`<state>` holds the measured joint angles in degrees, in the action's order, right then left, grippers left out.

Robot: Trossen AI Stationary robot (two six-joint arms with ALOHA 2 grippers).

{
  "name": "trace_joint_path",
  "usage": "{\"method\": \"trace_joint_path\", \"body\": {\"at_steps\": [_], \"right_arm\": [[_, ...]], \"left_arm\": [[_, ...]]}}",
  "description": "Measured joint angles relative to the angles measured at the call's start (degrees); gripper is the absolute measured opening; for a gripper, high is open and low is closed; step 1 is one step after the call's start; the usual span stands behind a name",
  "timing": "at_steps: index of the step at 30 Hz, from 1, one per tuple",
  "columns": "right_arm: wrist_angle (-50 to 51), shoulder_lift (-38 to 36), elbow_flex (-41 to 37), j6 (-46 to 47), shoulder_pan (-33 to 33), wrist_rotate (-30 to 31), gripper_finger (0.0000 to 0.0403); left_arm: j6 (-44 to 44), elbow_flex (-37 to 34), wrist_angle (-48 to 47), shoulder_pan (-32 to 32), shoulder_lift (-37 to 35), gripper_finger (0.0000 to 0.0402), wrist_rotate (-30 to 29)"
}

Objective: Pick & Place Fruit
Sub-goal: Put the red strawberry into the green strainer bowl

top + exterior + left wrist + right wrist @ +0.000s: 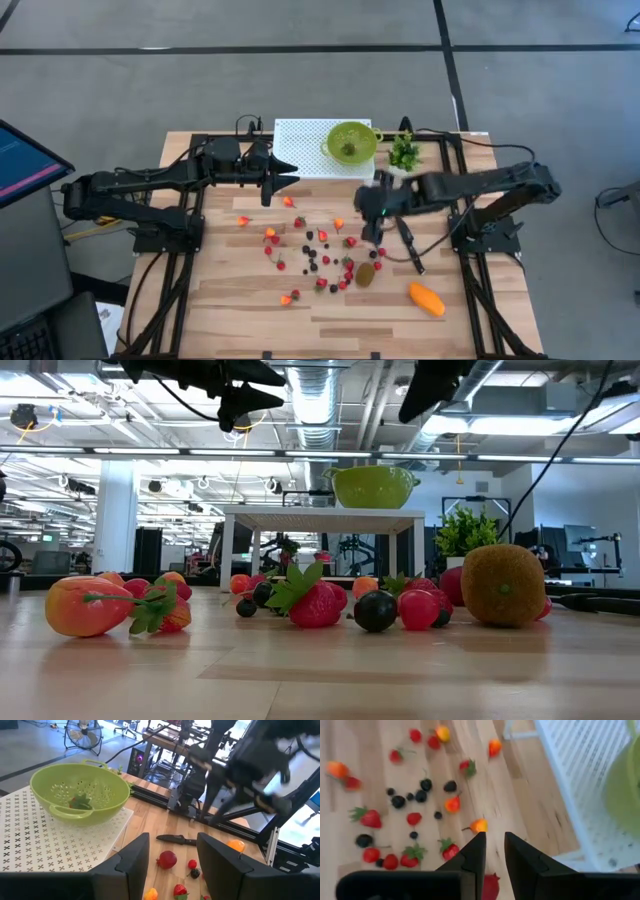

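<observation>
Green colander [350, 142] on white perforated stand [300, 150], one fruit piece [79, 802] inside.

Grey concrete floor [300, 90] around wooden table [250, 310], dark seam lines crossing it. Monitor [25, 160] beside table's left edge. Beyond table: white columns [115, 510], exposed ceiling ducts [320, 400], strip lights, standing fan [82, 732] on floor.

two dark, cable-strung jointed arms
</observation>
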<state>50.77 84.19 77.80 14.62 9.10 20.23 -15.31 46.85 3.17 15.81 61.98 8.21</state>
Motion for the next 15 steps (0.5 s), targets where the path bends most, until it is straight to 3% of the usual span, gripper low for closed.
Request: {"method": "trace_joint_path", "body": {"at_steps": [8, 15], "right_arm": [[-6.55, 5.98, -9.31, 13.26, 3.66, 14.03, 0.0063], [-21.49, 9.19, -17.57, 18.57, 1.25, 14.36, 0.0078]], "left_arm": [[0.0, 0.0, 0.51, 0.0, 0.0, 0.0159, 0.0], [0.0, 0.0, 0.87, 0.0, 0.0, 0.0159, 0.0]]}}
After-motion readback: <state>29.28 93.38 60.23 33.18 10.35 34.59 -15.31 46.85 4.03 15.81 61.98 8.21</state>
